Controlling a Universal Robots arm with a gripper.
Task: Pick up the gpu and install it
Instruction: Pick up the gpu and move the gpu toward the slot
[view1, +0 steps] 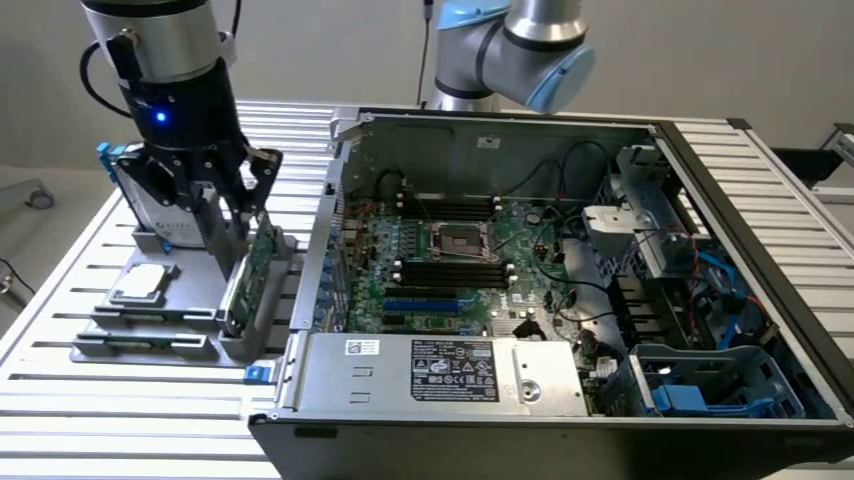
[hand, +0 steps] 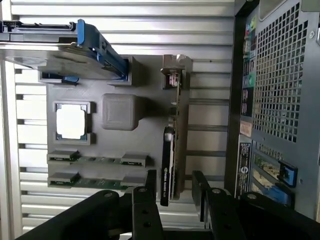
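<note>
One open computer case (view1: 534, 140) sits on a slatted table (view1: 80, 400). Beside it, a grey holder (hand: 120, 112) keeps the gpu (hand: 170, 150) standing on edge in a slot. The gripper (hand: 173, 180) hangs over the card, jaws apart either side. Closing off-centre could tilt the card or jam it in its slot.

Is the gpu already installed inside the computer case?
No, the gpu stands on edge in the grey holder, outside the computer case.

Gpu (view1: 250, 272): green board, black cooler; hard drive (hand: 60, 47) silver w/ blue rails; chip (hand: 70, 122) silver-white. Holder (hand: 145, 137) plain grey; table (hand: 150, 25) pale ribbed slats; gripper (hand: 174, 182) black.
</note>
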